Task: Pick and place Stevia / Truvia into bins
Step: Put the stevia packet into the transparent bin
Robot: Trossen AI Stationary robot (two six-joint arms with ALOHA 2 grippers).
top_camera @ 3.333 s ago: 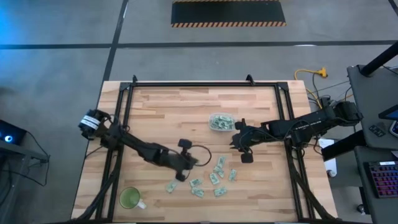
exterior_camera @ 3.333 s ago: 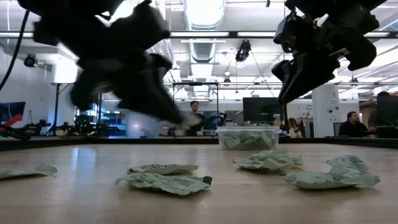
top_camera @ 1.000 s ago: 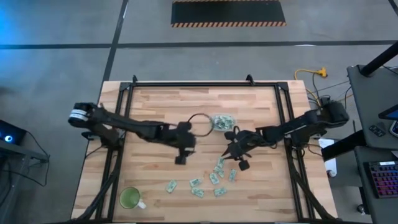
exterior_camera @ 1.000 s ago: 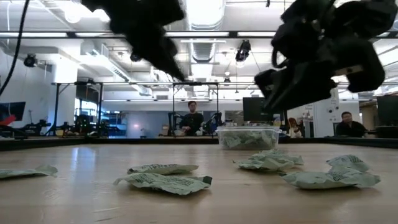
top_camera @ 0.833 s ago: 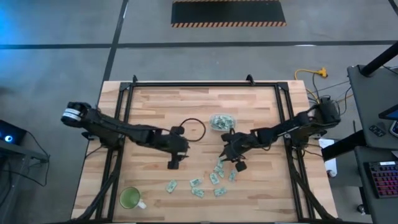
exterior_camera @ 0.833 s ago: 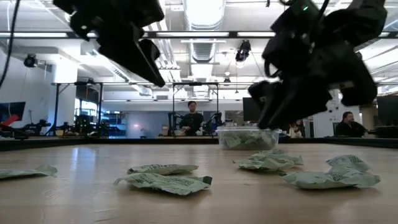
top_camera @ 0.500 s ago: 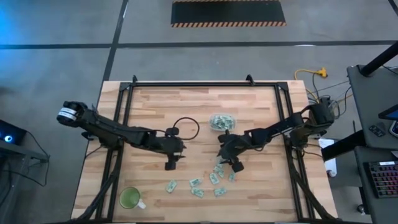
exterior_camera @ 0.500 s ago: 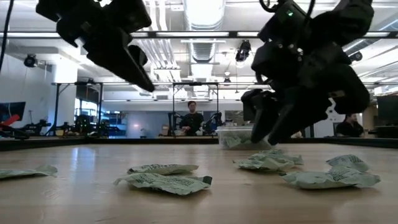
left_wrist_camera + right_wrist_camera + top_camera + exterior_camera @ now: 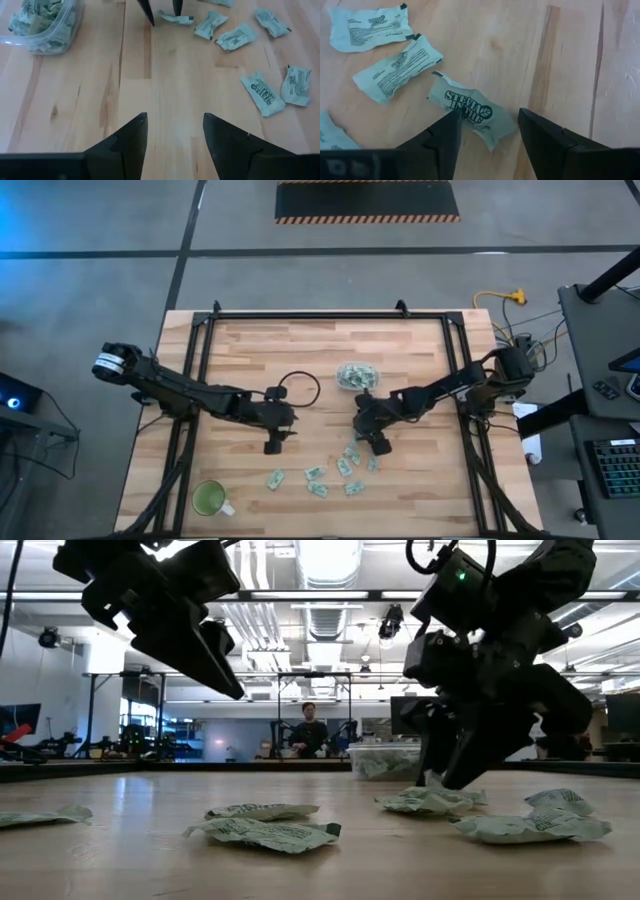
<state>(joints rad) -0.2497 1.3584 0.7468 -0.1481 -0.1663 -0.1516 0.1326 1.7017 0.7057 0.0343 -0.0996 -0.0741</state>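
Eyes on the pale green paper Stevia sachet, crumpled, lying flat on the light wooden surface right between the spread fingers of the right gripper. Nothing is held there; the jaws stand wide, one tip on each side of the sachet, and in the low view the right gripper is down just above the surface among the packets. This looks like the moment before a pinch, though contact is not yet made as far as I can tell.

Two more pale green sachets lie just beside it, and the high view shows a loose scatter of sachets spread nearer the front edge (roughly eight or nine, hard to count exactly). Behind the right gripper sits the small clear plastic round-cornered tub, already holding a heap of green packets, so a fair part of the job seems done, with the scattered ones left to go.

The left gripper hangs above bare wood to the left of the scatter, jaws parted and empty; its wrist view shows the clear tub and several sachets ahead of it. A green cup with a handle stands apart near the front left corner, uninvolved.
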